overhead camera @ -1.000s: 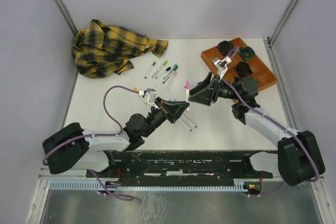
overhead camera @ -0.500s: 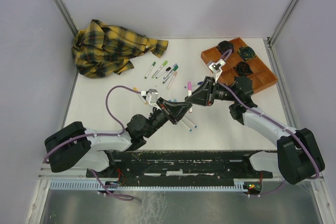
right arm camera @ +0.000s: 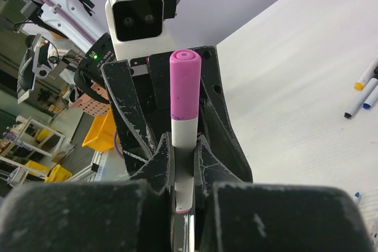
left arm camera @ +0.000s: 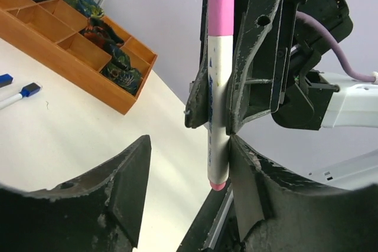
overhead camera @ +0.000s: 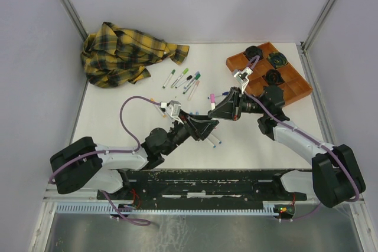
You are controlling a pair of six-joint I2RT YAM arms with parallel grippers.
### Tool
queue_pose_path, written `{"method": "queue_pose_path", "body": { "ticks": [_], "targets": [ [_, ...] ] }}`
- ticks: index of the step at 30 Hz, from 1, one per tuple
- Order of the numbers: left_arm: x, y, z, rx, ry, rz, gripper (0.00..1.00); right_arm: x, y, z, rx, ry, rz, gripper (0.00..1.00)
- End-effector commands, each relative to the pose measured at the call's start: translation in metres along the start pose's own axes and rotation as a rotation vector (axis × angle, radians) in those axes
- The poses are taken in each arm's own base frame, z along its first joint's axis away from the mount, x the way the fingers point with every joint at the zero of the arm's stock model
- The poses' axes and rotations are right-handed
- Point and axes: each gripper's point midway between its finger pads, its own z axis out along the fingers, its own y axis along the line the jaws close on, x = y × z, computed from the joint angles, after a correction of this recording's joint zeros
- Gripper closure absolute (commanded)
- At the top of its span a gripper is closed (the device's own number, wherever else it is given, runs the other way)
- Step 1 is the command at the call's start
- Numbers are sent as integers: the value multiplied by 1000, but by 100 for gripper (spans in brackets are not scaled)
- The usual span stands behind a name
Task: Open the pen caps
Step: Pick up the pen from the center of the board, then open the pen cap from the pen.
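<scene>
A white pen (right arm camera: 183, 137) with a pink cap (right arm camera: 185, 84) stands upright above the table. My right gripper (right arm camera: 184, 157) is shut on its white barrel, below the cap. In the left wrist view the same pen (left arm camera: 217, 116) hangs between my left gripper's (left arm camera: 189, 151) open jaws, its lower end close to the right finger (left arm camera: 245, 175). From above, the pink cap (overhead camera: 212, 97) sticks up by my right gripper (overhead camera: 215, 110), with my left gripper (overhead camera: 208, 128) just below it. Several capped pens (overhead camera: 184, 78) lie at the back of the table.
Two blue-tipped pens (overhead camera: 214, 140) lie by the left gripper. An orange tray (overhead camera: 297, 84) with dark round objects stands at the back right. A yellow plaid shirt (overhead camera: 127, 54) is heaped at the back left. More pens (right arm camera: 365, 90) lie at the right of the right wrist view.
My right gripper has closed on the pen's barrel. My left gripper has opened and let go of the pen, and it has stayed around it.
</scene>
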Motion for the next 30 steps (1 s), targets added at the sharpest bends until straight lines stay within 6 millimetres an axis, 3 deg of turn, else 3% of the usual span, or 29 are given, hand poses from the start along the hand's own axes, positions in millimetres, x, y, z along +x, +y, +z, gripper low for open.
{"method": "queue_pose_path", "body": {
  "ticks": [1, 5, 12, 14, 17, 25, 30],
  "targets": [
    [5, 3, 1, -7, 28, 9, 38, -20, 20, 3, -47, -20, -101, 100],
    [12, 3, 2, 6, 49, 7, 43, -20, 20, 3, -46, -19, -102, 100],
    [19, -2, 6, 39, 81, 11, 63, -19, 18, 3, -38, -17, -102, 94],
    [20, -5, 8, 52, 90, 9, 73, -19, 18, 3, -37, -17, -102, 92],
    [22, -8, 10, 71, 102, 7, 95, -18, 17, 2, -34, -14, -102, 87],
    [11, -14, 16, 93, 64, -30, 97, -13, 15, 3, -29, 0, -101, 64],
    [5, -15, 19, 97, 35, -52, 97, -8, 17, 7, -39, 10, -105, 61]
  ]
}}
